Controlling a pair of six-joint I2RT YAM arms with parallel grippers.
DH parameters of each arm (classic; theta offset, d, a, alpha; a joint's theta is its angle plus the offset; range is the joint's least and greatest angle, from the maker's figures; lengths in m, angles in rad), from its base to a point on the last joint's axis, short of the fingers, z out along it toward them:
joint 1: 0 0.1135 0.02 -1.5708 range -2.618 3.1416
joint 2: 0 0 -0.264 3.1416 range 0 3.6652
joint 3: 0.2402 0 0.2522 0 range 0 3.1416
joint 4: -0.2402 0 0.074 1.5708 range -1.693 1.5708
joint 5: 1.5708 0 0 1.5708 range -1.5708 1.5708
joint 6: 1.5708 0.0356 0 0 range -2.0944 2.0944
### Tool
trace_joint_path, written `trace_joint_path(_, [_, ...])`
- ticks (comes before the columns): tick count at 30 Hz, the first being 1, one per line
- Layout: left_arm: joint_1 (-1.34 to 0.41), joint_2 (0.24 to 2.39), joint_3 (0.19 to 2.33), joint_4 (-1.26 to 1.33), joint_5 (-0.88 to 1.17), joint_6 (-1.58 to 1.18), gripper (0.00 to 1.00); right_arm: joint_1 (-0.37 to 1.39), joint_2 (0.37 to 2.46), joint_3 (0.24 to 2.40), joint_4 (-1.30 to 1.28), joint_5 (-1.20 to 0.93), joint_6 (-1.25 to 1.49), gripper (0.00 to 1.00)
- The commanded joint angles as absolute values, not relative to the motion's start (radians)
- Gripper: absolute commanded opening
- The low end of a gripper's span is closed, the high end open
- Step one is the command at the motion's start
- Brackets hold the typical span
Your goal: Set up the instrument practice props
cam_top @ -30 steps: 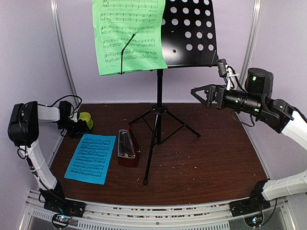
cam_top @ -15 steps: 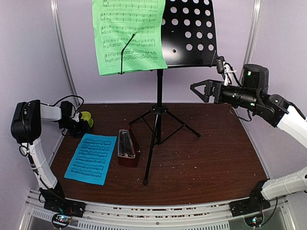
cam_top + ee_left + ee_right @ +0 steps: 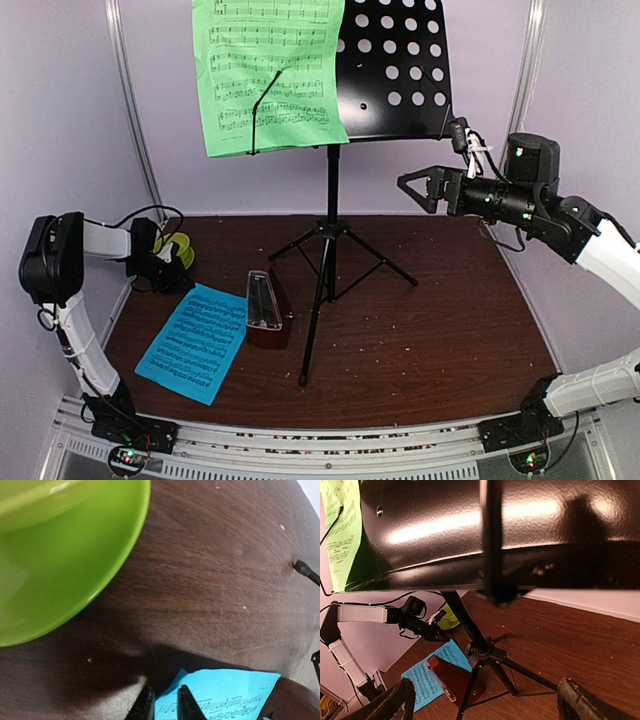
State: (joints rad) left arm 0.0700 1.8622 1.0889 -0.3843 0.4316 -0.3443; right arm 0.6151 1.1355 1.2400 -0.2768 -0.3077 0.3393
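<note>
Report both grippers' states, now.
Left gripper: fingers closing on a corner of the blue sheet.
Right gripper: open, holding nothing.

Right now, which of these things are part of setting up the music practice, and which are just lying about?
Part of the job:
- black music stand
- green sheet, on the stand's desk
- blue sheet, flat on the table
- reddish-brown metronome, beside the blue sheet

Just lying about:
- lime-green bowl, at the table's far left
</note>
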Motion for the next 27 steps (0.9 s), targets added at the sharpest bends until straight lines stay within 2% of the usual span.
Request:
trace_joint_path(1, [0.062, 1.778, 1.091, -0.375, 0.452, -0.345, 0.13, 0.606, 1.12, 1.262, -0.252, -0.327, 0.325, 0.99])
trace_joint_path(4, [0.054, 1.738, 1.103, -0.411, 0.444, -0.343, 0.01, 0.607, 1.106, 1.252, -0.245, -0.331, 0.326, 0.99])
trace_joint_path(13, [0.037, 1.604, 1.076, -0.471, 0.409, -0.336, 0.0, 0.606, 1.081, 1.213, -0.202, -0.359, 0.35, 0.99])
trace_joint_path(14, [0.037, 1.602, 1.071, -0.473, 0.41, -0.334, 0.05, 0.606, 1.08, 1.212, -0.199, -0.362, 0.353, 0.99])
trace_joint_path(16, [0.038, 1.612, 1.071, -0.484, 0.413, -0.327, 0.26, 0.606, 1.08, 1.209, -0.194, -0.37, 0.355, 0.99])
trace_joint_path(18, [0.037, 1.639, 1.084, -0.501, 0.399, -0.309, 0.39, 0.606, 1.08, 1.209, -0.193, -0.373, 0.357, 0.99])
trace_joint_path(20, [0.038, 1.673, 1.115, -0.526, 0.376, -0.284, 0.47, 0.606, 1.08, 1.212, -0.194, -0.373, 0.36, 0.99])
trace_joint_path(24, [0.037, 1.75, 1.182, -0.587, 0.329, -0.233, 0.54, 0.607, 1.078, 1.212, -0.198, -0.367, 0.371, 1.0])
trace_joint_path(27, [0.037, 1.806, 1.223, -0.628, 0.308, -0.209, 0.65, 0.606, 1.078, 1.209, -0.2, -0.359, 0.382, 1.0])
